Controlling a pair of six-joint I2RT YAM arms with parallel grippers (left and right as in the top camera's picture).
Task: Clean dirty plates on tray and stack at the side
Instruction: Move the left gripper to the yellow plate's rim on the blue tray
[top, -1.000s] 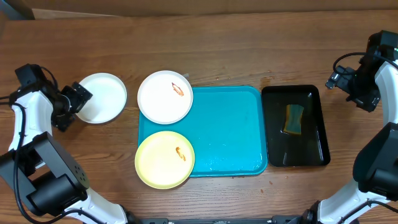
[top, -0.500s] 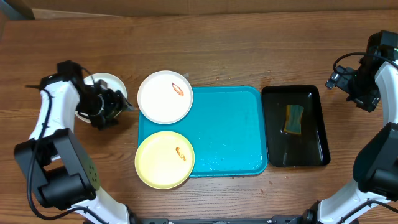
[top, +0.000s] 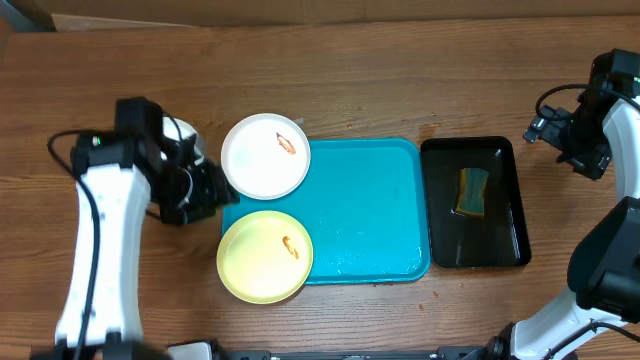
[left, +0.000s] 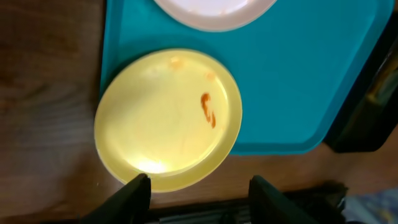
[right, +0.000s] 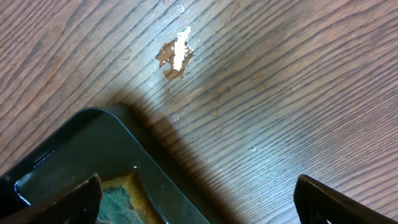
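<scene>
On the turquoise tray (top: 370, 200): orange-smeared pale yellow plate (top: 265, 256) at the 7 o'clock corner, overhanging the rim; smeared white plate (top: 265, 156) at 11 o'clock. Left gripper (left: 199, 190) above the yellow plate's far left edge, partly spread, empty. Right gripper (right: 196, 193) by the black tray (top: 500, 240), at its 1 o'clock corner, spread wide, empty.

A brown wooden table (top: 400, 80) fills nearly the whole view, its grain running lengthwise in dark and warm bands. One small brown spill wets the top (light glinting off it). Beyond the far edge runs a tan strip (top: 300, 8), dark at its left corner
</scene>
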